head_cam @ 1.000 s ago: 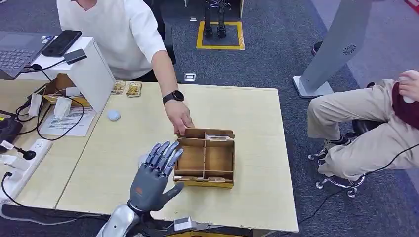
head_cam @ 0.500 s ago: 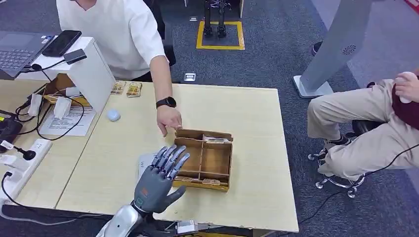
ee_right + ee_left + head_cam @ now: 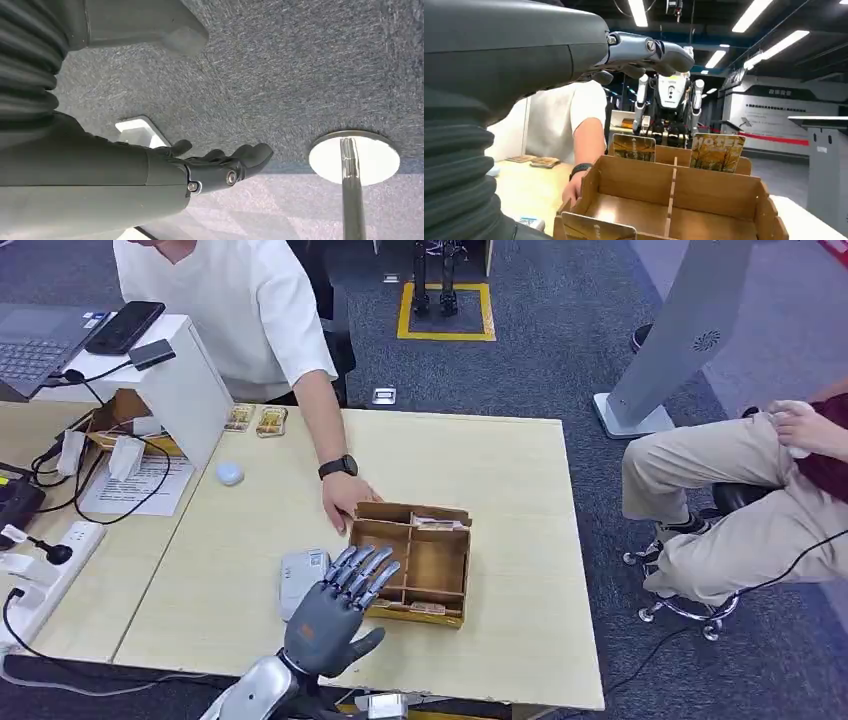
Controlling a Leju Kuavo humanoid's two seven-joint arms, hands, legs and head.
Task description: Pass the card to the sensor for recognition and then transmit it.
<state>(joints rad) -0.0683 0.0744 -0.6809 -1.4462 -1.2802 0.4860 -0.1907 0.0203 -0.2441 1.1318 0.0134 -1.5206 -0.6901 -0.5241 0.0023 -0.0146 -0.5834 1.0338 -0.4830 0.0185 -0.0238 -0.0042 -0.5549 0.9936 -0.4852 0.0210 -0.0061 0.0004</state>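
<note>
A wooden divided box point(image 3: 456, 570) sits on the pale table point(image 3: 520, 470). Picture cards stand in its far slot point(image 3: 436, 522) and near slot point(image 3: 420, 607); in the left wrist view they show as two upright cards point(image 3: 633, 147) point(image 3: 717, 152) and a near one point(image 3: 596, 232). My left hand point(image 3: 340, 608) hovers open at the box's near left corner, fingers spread and holding nothing. Beside it lies a grey-white sensor point(image 3: 300, 578). A person's hand point(image 3: 345, 502) touches the box's far left corner. My right hand point(image 3: 225, 165) hangs open above the floor.
At the far left stand a white stand point(image 3: 185, 390) carrying a phone point(image 3: 125, 327), a laptop point(image 3: 35, 340), cables and a power strip point(image 3: 40, 575). A small white puck point(image 3: 230, 473) and loose cards point(image 3: 256, 420) lie nearby. A seated person point(image 3: 740, 490) is right of the table.
My left hand has moved right and nearer, uncovering the sensor. The person's hand slid left along the box's far edge to its corner, and the box turned slightly.
</note>
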